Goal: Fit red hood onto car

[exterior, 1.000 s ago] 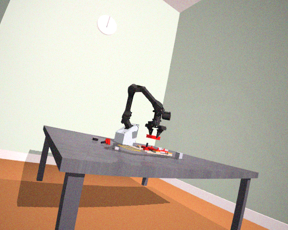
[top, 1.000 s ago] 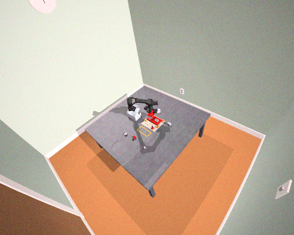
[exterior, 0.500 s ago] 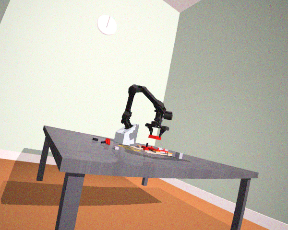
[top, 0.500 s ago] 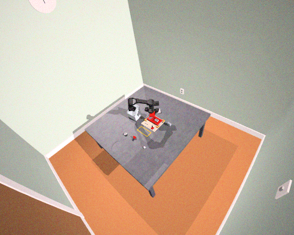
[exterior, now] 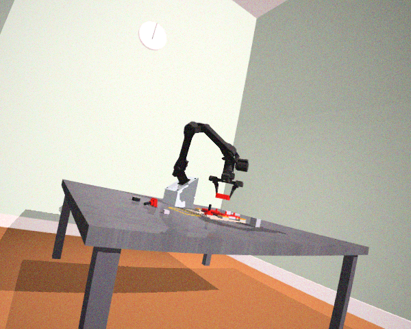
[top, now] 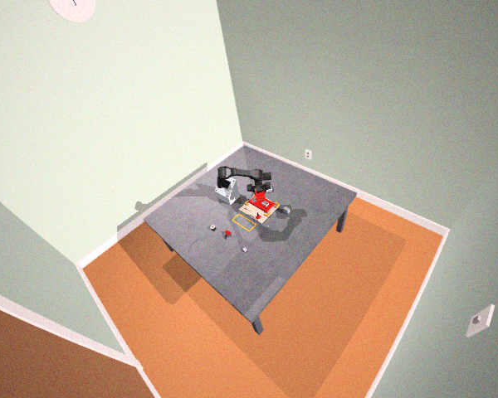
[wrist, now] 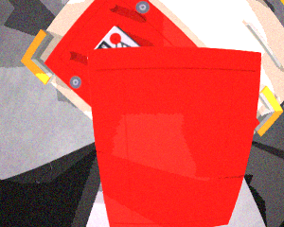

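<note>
The red hood (exterior: pixel 222 197) (wrist: pixel 175 142) is in the air, clear of the chassis. My gripper (exterior: pixel 223 195) is shut on it, one finger on each side. The red chassis (top: pixel 254 202) (wrist: pixel 80 40) lies in the tan jig (top: pixel 248 211) (wrist: pixel 68 11) below. The engine block (top: pixel 265 203) (wrist: pixel 115 40) is on its deck, partly hidden by the hood in the wrist view. Two round grey pegs show there, one upper peg (wrist: pixel 142 7) and one lower peg (wrist: pixel 75 82); the others are hidden. The hood is turned well off the chassis's direction in the wrist view.
Yellow corner brackets (wrist: pixel 33 57) edge the jig. A small red and black part (top: pixel 258 215) stands on the board. A yellow outline (top: pixel 247 219), a red part (top: pixel 227 233) (exterior: pixel 153 202), a white cube (top: pixel 244 249) (exterior: pixel 166 211) and a grey block (top: pixel 285 209) (exterior: pixel 255 222) are around it.
</note>
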